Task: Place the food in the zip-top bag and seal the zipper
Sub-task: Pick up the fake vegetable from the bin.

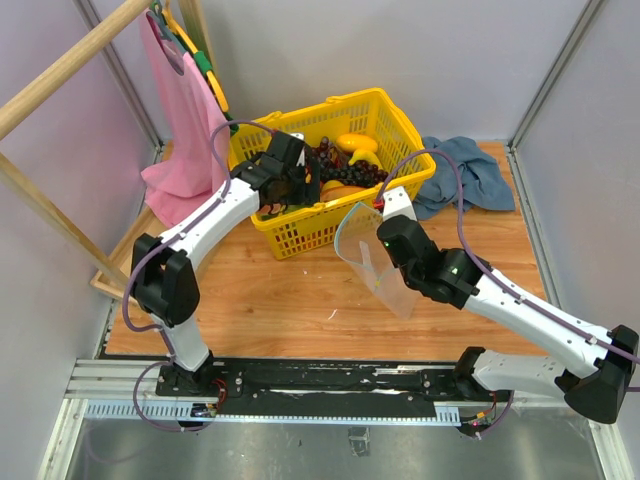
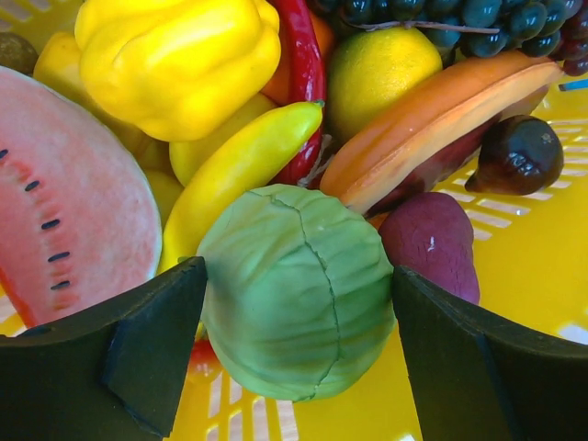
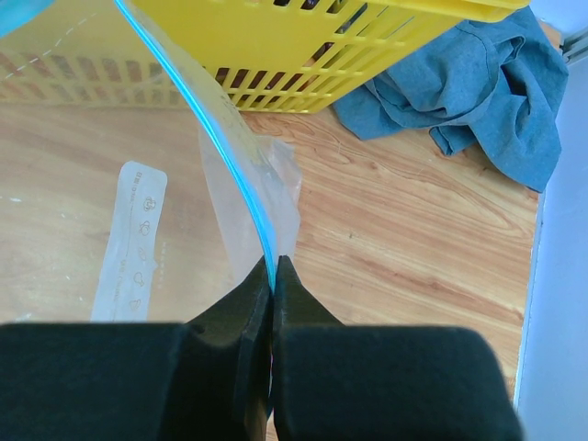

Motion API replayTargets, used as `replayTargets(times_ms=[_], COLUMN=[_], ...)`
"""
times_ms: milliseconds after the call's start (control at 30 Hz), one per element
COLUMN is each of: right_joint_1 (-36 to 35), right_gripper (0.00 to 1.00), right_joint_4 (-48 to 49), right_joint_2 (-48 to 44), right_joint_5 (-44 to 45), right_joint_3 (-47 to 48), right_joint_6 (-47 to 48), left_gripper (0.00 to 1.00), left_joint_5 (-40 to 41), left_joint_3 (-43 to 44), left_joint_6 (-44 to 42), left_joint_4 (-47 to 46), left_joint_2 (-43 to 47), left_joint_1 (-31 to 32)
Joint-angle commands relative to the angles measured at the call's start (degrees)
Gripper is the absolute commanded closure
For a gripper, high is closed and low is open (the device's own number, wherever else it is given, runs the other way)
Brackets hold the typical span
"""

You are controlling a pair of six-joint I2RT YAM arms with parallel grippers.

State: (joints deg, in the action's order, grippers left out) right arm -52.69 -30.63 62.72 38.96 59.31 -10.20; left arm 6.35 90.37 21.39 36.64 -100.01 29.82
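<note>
Food: the smooth green piece (image 2: 294, 289) lies in the basket (image 2: 542, 276) against a watermelon slice (image 2: 64, 202), a yellow banana (image 2: 243, 165) and a purple piece (image 2: 432, 241). A yellow pepper (image 2: 179, 60), a lemon (image 2: 381, 66) and dark grapes (image 2: 459, 18) lie behind it.

I find the left gripper (image 2: 296, 308) with its jaws wide apart, one finger at each flank of the green piece. I cannot tell whether the pads press it. The left arm reaches forward from its base, elbow bent, wrist pitched down over the near rim of the basket.

Bag (image 1: 375, 255): held up off the table (image 1: 270, 300) just in front of the basket, mouth uppermost and bowed open. Its zipper (image 3: 230, 165) runs in an arc down into the right gripper (image 3: 273, 276), whose jaws are closed tight on that blue edge. The white label (image 3: 133, 239) shows through the clear wall. The right arm is held well above the table, forearm angled inward towards the basket.

Surroundings: a blue cloth (image 1: 470, 175) lies crumpled right of the basket. A pink cloth (image 1: 180, 130) hangs at far left.
</note>
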Motion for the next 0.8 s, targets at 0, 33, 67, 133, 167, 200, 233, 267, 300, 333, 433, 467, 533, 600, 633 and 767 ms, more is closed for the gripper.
replayTargets(times_ms=[0,33,67,133,167,200,233,267,300,333,433,467,533,600,633,767], right_joint_1=[0.74,0.74,0.74,0.74,0.74,0.7,0.74,0.74,0.74,0.74,0.74,0.74,0.74,0.74,0.74,0.74], right_gripper=[0.99,0.99,0.99,0.99,0.99,0.99,0.99,0.99,0.99,0.99,0.99,0.99,0.99,0.99,0.99,0.99], right_joint_4=[0.97,1.07,1.14,1.19,1.19,1.19,1.23,1.34,1.43,1.49,1.88,1.96,2.29,2.49,2.68,3.57], right_joint_2=[-0.5,-0.63,-0.74,-0.84,-0.92,-0.97,-1.06,-1.19,-1.27,-1.45,-1.76,-1.87,-1.95,-2.02,-2.08,-2.36], right_joint_5=[-0.29,-0.51,-0.62,-0.68,-0.7,-0.67,-0.74,-0.85,-0.93,-1.07,-1.27,-1.33,-1.39,-1.47,-1.5,-1.56], right_joint_3=[1.23,1.14,1.16,1.06,1.03,1.07,1.01,0.98,0.98,0.89,0.72,0.64,0.48,0.39,0.31,-0.06], right_joint_6=[0.04,-0.01,-0.02,-0.08,-0.01,0.0,0.0,0.08,0.11,0.17,0.18,0.24,0.44,0.47,0.48,0.12], left_gripper=[0.17,0.18,0.21,0.31,0.37,0.43,0.49,0.55,0.6,0.66,0.84,0.89,0.98,1.0,1.0,0.99], left_joint_5=[-0.71,-0.91,-1.3,-2.07,-2.19,-2.05,-1.82,-1.6,-1.55,-1.52,-0.79,-0.19,0.73,1.57,1.79,2.13], left_joint_3=[-1.06,-1.36,-1.31,-1.12,-1.08,-1.12,-1.38,-1.87,-2.31,-2.52,-3.11,-3.31,-3.63,-4.26,-4.93,-7.94], left_joint_6=[-0.46,-0.46,-0.43,-0.41,-0.34,-0.2,0.0,0.29,0.41,0.56,0.8,0.99,1.55,2.31,2.7,4.77], left_joint_4=[-0.37,-0.92,-1.0,-0.89,-0.92,-1.13,-1.71,-2.47,-3.13,-3.37,-3.82,-3.99,-4.72,-6.03,-7.05,-11.52], left_joint_2=[-1.4,-1.6,-2.05,-2.7,-2.68,-2.39,-1.74,-1.01,-0.31,0.26,1.78,2.53,4.53,7.12,8.65,15.38], left_joint_1=[0.15,0.15,0.15,0.16,0.15,0.15,0.15,0.07,-0.01,-0.15,-0.37,-0.46,-0.55,-0.64,-0.63,-0.62])
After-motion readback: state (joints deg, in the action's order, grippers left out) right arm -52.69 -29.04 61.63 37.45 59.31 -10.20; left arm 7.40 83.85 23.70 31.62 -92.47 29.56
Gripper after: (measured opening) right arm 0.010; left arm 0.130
